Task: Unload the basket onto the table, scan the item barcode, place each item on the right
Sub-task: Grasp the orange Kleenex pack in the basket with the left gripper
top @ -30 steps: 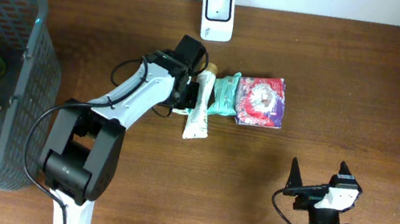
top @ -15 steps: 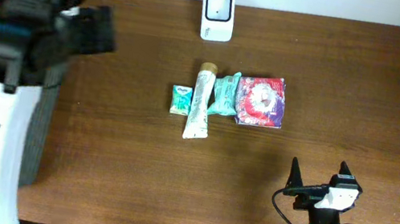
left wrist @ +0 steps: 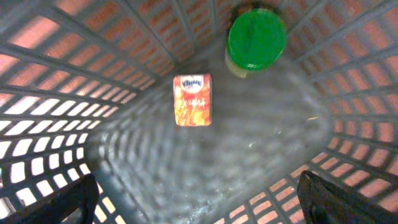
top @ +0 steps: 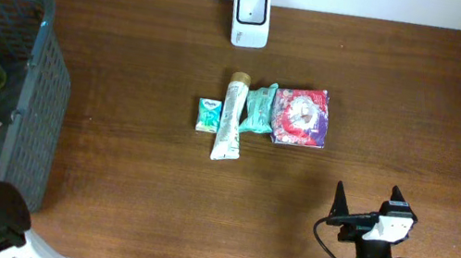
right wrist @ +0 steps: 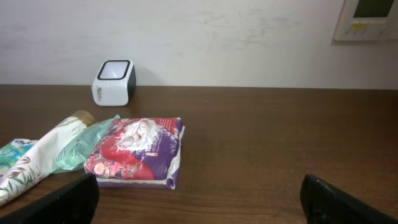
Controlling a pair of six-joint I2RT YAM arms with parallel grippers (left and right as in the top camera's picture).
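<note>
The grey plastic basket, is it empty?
No, a green-lidded round jar and a small orange packet lie on the floor of the grey plastic basket.

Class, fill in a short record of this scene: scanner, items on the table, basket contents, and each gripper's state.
scanner: white scanner at the far edge of the table
table items: small green packet, tube, teal pouch, red-purple pack, side by side
basket contents: green-lidded jar, orange carton
left gripper: open, empty, over the basket
right gripper: open, empty
</note>
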